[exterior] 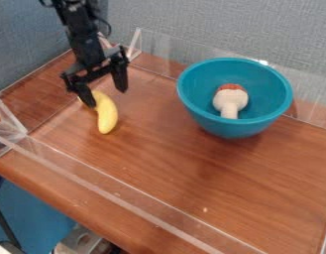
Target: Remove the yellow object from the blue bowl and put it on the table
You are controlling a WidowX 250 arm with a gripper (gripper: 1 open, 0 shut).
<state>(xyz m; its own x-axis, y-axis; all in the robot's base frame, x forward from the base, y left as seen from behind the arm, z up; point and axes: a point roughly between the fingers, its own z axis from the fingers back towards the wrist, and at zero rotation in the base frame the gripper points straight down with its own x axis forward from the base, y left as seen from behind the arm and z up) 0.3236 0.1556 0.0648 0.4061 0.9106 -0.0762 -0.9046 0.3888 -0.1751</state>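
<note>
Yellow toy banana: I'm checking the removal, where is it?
The curved yellow toy banana lies on the wood-grain table, left of the teal-blue plastic bowl.

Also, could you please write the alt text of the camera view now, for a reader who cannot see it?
A yellow banana lies on the wooden table, with the open gripper just above it. To the right, a blue bowl holds a white mushroom.

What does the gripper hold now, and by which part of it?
Nothing is held: the gripper stands open above the toy banana, which lies on the table.
</note>
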